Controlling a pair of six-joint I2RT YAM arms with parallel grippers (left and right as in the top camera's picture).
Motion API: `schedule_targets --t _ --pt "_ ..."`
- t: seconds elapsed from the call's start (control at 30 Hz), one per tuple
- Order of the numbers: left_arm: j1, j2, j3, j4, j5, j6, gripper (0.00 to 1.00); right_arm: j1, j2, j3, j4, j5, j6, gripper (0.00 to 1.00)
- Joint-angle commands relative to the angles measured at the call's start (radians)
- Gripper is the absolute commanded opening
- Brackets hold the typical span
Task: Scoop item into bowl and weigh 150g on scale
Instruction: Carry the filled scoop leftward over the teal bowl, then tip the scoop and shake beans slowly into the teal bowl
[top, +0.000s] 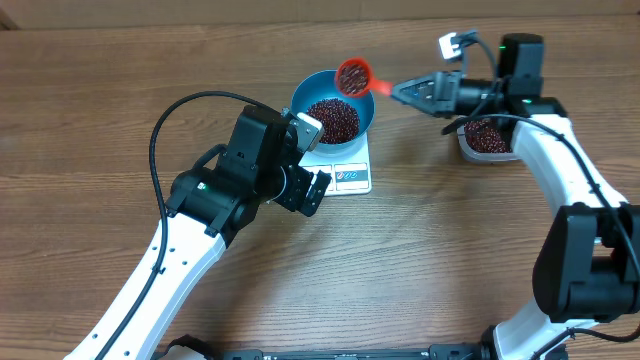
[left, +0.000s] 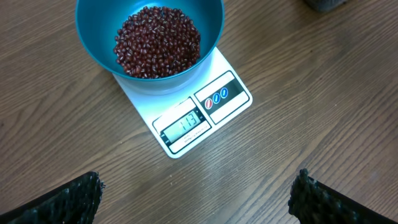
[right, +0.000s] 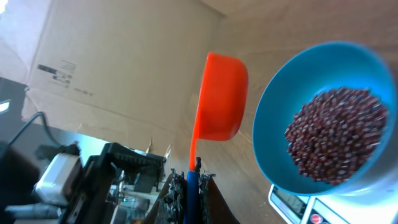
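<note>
We count two pincers. The right pincer (top: 405, 92) is clamped on the thin handle of the single orange-red scoop (top: 352, 77). In the right wrist view the handle runs straight down between the closed jaws. The scoop cup faces up and carries a load of beans. From overhead it sits at the far rim of the bowl (top: 300, 100), while the right wrist view shows a gap between the two. The left pincer (left: 196, 208) hangs with its jaws spread wide, gripping nothing, over bare counter (left: 323, 112) just in front of the scale (left: 143, 99). We find one teal-blue bowl, centred on the one white scale, and the main mass of dark red-brown beans (left: 157, 42) lies in a heap on its floor. The scale display (left: 185, 122) appears to read 113. Beside it, a framed panel holds three round icons (left: 216, 98), one red and two blue. The fine print under the display is too small to read. One clear tub (top: 487, 140) with more beans stands well to the right of the scale, partly behind the right arm. A cardboard panel (right: 124, 56) behind the counter bears a printed label that we cannot read.
</note>
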Motion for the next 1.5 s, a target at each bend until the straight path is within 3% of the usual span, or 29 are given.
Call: schedule_targets --t 0.0,0.27,0.8,1.2,1.47 --pt "0.004 -0.008 0.003 0.001 0.010 0.020 1.00 0.039 0.008 0.009 0.006 0.113 0.042 0.04" --pt "0.004 -0.008 0.003 0.001 0.010 0.019 1.00 0.118 0.008 0.009 -0.144 0.325 -0.169 0.04" --pt "0.004 -0.008 0.003 0.001 0.010 0.019 1.00 0.132 0.004 0.048 -0.185 0.360 -0.534 0.04" --pt "0.004 -0.008 0.003 0.001 0.010 0.019 1.00 0.136 0.004 0.048 -0.211 0.502 -0.707 0.04" --pt "0.004 -0.008 0.003 0.001 0.010 0.019 1.00 0.149 0.004 0.048 -0.211 0.539 -0.709 0.04"
